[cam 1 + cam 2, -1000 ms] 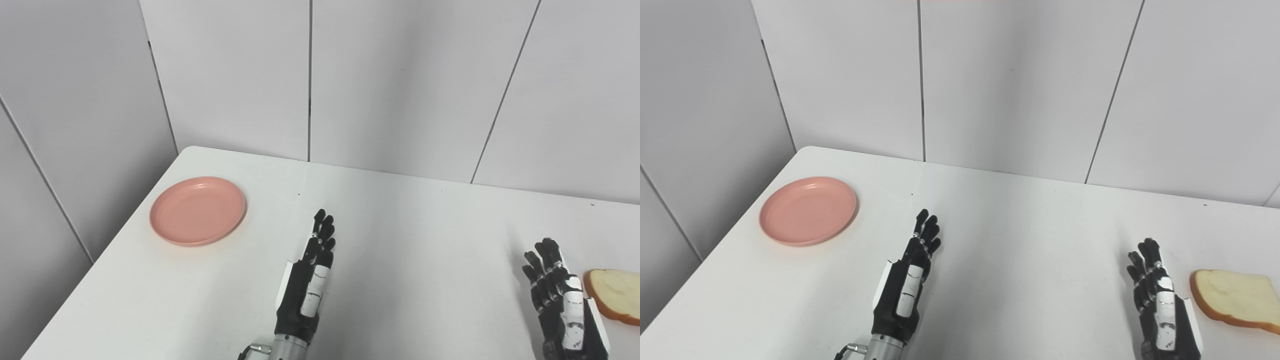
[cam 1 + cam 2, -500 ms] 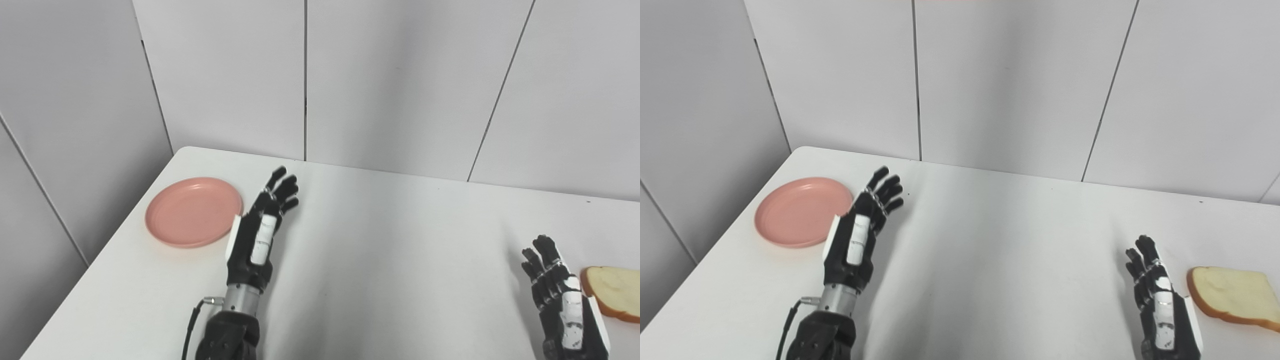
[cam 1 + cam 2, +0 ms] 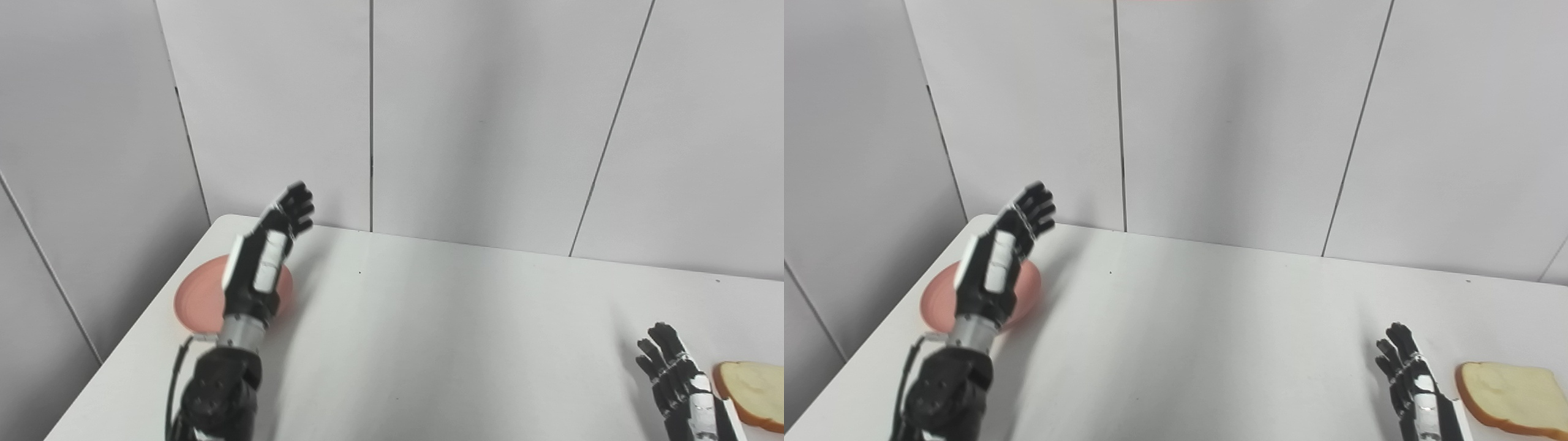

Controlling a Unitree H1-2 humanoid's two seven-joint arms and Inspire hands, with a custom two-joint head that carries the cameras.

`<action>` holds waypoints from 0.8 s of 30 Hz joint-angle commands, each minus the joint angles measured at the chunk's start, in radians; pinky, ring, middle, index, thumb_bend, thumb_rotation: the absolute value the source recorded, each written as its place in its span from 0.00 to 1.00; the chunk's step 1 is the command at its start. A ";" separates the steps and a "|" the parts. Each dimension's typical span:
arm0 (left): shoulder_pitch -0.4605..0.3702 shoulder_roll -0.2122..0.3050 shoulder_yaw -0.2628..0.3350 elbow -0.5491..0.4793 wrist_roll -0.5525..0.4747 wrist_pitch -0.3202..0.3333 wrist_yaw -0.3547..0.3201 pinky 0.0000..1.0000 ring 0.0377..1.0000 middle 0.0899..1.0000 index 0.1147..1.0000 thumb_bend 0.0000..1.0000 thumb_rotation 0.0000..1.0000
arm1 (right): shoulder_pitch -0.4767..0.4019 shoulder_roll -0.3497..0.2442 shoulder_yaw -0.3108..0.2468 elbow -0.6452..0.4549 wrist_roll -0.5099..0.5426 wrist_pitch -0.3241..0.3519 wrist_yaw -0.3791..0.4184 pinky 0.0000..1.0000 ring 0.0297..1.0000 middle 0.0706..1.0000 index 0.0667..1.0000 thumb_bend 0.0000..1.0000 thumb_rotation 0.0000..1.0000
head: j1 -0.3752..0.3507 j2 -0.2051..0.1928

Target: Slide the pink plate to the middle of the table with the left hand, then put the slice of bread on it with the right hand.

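Note:
The pink plate lies near the table's far left corner, partly covered by my left arm. My left hand is raised above it, open, fingers stretched toward the back wall and holding nothing. The slice of bread lies flat at the right edge of the table. Just left of it, my right hand rests low at the bottom edge, open and apart from the bread.
The white table ends close behind the plate at grey wall panels. Its left edge runs diagonally just beside the plate.
My left hand has risen and swung left and back, from beside the plate to over it. The camera has tilted up. The right hand and bread stay put.

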 commanded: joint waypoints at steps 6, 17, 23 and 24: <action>-0.135 0.119 0.079 0.068 -0.113 0.051 -0.060 0.82 0.87 0.85 0.76 1.00 0.88 | 0.077 0.049 0.022 0.143 0.005 -0.031 0.009 0.94 0.92 0.93 0.91 0.79 0.97 | -0.002 0.007; -0.221 0.262 0.161 0.347 -0.171 0.000 -0.130 0.80 0.87 0.84 0.80 0.98 0.90 | 0.086 0.049 0.022 0.125 0.010 -0.025 0.012 0.93 0.92 0.93 0.91 0.79 0.96 | -0.003 0.022; -0.244 0.315 0.198 0.529 -0.170 -0.076 -0.151 0.77 0.86 0.84 0.85 0.98 0.91 | 0.088 0.048 0.021 0.121 0.009 -0.021 0.010 0.91 0.91 0.91 0.90 0.80 0.95 | -0.003 0.028; -0.247 0.321 0.200 0.551 -0.168 -0.084 -0.150 0.76 0.85 0.84 0.85 0.98 0.90 | 0.088 0.048 0.021 0.121 0.011 -0.020 0.011 0.91 0.91 0.91 0.90 0.80 0.94 | -0.003 0.028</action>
